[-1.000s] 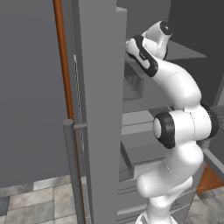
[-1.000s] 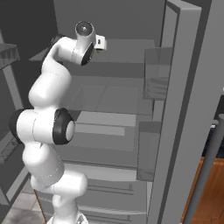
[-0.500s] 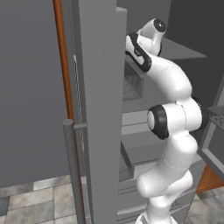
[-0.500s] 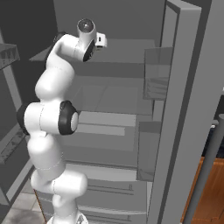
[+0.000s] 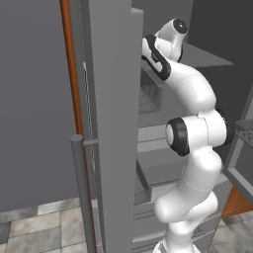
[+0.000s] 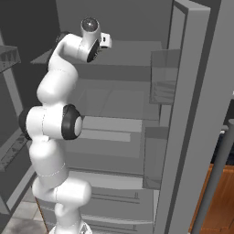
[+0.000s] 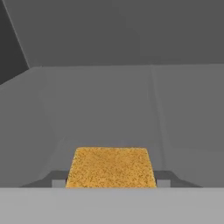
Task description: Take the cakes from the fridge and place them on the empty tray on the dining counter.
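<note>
An orange-tan square cake (image 7: 111,167) lies on a grey shelf deep inside the fridge (image 5: 109,123), right at the front of the hand view. My gripper (image 7: 111,182) straddles it, and both fingertips (image 7: 59,181) press against its left and right sides. From the base views, my arm reaches high into the upper compartment of the open fridge (image 6: 183,109), with the hand partly hidden behind the wrist and the door edge. The tray and the dining counter are out of view.
The open left fridge door (image 5: 106,148) with its bar handle (image 5: 81,192) stands close to my arm. On the other side is the right door with its bins (image 6: 162,87). Glass shelves (image 6: 114,103) and drawers (image 6: 114,196) lie below.
The arm's elbow has swung upward and inward toward the fridge. The jaws have come in from wide open onto the cake's sides.
</note>
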